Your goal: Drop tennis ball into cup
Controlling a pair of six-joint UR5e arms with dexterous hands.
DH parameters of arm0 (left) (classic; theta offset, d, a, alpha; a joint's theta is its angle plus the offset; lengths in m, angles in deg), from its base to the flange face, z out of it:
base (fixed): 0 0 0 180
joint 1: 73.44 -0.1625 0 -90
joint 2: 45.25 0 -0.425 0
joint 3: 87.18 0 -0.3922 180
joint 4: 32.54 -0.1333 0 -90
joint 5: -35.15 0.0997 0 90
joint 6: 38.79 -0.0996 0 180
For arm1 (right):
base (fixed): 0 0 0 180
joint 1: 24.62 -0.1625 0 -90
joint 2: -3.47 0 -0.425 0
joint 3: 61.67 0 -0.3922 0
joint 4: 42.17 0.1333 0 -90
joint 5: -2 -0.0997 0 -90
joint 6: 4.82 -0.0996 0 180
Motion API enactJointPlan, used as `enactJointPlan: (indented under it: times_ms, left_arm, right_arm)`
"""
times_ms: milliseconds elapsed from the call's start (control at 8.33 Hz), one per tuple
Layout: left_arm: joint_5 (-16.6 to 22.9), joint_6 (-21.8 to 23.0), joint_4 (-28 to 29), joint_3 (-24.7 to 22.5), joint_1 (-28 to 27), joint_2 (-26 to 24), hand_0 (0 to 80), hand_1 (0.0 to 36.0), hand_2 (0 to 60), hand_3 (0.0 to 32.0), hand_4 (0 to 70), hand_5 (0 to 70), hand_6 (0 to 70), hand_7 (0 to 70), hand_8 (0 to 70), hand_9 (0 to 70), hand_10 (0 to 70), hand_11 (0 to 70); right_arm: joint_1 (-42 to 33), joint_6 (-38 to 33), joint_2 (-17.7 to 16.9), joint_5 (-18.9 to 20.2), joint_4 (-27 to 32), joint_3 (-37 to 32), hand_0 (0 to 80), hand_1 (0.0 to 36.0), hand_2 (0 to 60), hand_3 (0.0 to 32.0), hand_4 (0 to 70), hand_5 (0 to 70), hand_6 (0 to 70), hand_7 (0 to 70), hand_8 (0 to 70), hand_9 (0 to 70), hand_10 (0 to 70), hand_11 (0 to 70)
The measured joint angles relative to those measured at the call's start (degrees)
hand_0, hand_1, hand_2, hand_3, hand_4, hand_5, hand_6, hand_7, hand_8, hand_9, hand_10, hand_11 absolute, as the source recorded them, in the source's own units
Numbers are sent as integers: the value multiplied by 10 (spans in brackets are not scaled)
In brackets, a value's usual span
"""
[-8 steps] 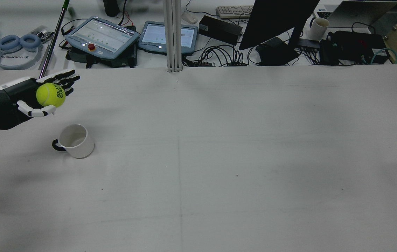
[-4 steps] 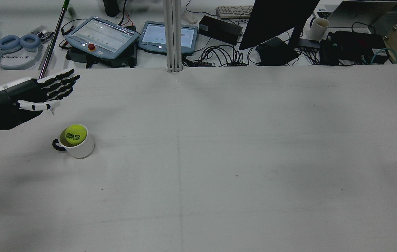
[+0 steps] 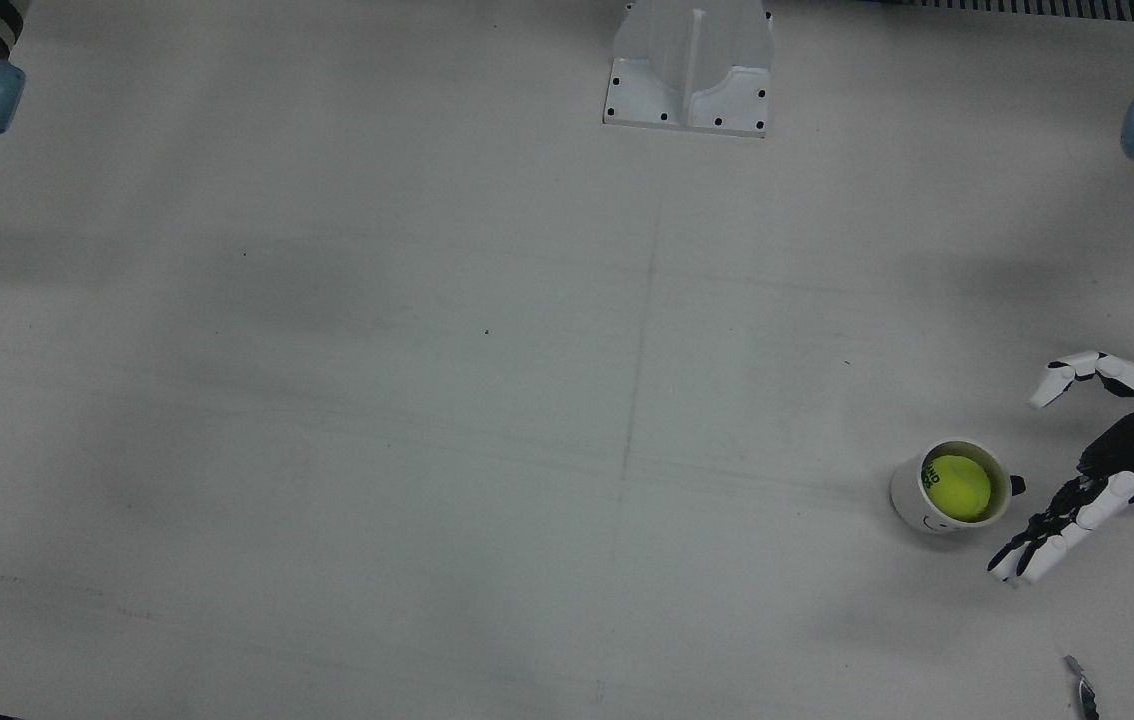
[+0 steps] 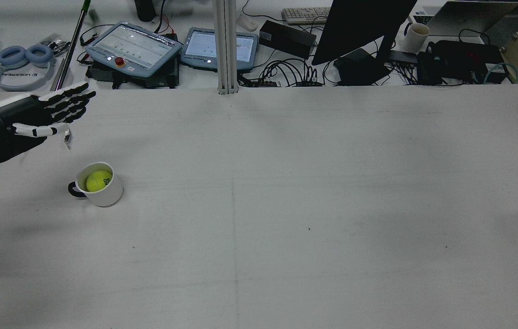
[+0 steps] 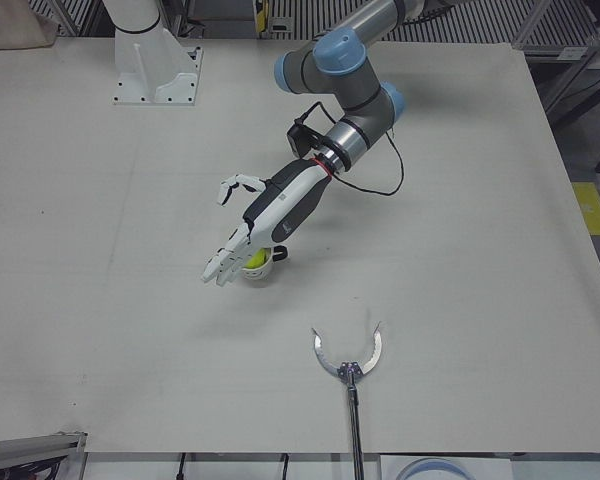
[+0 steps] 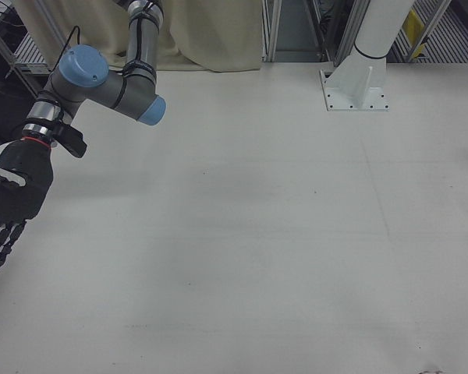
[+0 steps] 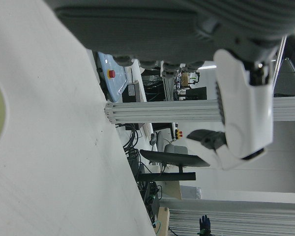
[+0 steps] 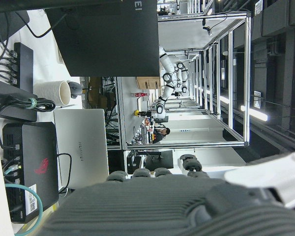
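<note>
Tennis ball [image 4: 98,180] sits inside cup [image 4: 99,184] on worktop [image 4: 286,205]. Left hand [image 4: 55,112] hovers beside it, fingers spread, empty. Drop looks done; next, clear away without knocking cup. Right hand [image 6: 8,206] idle, fingers extended, holding nothing.

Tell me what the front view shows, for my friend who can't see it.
A yellow ball sits inside a white cup on a pale table. Beside the cup, the robot's left hand is open and holds nothing.

The cup [image 4: 99,183] interrupts the table [image 4: 314,205]; the left hand [image 4: 35,118] hovers just beside it.
</note>
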Motion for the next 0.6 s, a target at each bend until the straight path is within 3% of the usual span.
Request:
enactJointPlan:
  times_ms: [120, 240, 360, 480, 600]
  left_arm:
    - [5, -1, -10, 6, 40, 0, 342, 205, 480, 10, 0, 7, 2, 77, 0, 2, 0, 0]
    - [11, -5, -22, 21, 92, -6, 339, 197, 454, 20, 0, 2, 0, 72, 0, 0, 0, 0]
    - [15, -7, -30, 46, 143, -16, 147, 171, 493, 16, 0, 0, 0, 77, 0, 1, 0, 0]
    - [18, -9, -35, 75, 186, -28, 109, 164, 502, 8, 0, 0, 0, 74, 0, 0, 0, 0]
    - [20, -9, -38, 96, 213, -37, 123, 167, 506, 8, 0, 1, 0, 71, 0, 0, 0, 0]
  right_arm:
    - [0, 0, 0, 0, 0, 0, 0, 0, 0, 0, 0, 0, 0, 0, 0, 0, 0, 0]
    - [0, 0, 0, 0, 0, 0, 0, 0, 0, 0, 0, 0, 0, 0, 0, 0, 0, 0]
    - [0, 0, 0, 0, 0, 0, 0, 0, 0, 0, 0, 0, 0, 0, 0, 0, 0, 0]
    - [0, 0, 0, 0, 0, 0, 0, 0, 0, 0, 0, 0, 0, 0, 0, 0, 0, 0]
    - [0, 0, 0, 0, 0, 0, 0, 0, 0, 0, 0, 0, 0, 0, 0, 0, 0, 0]
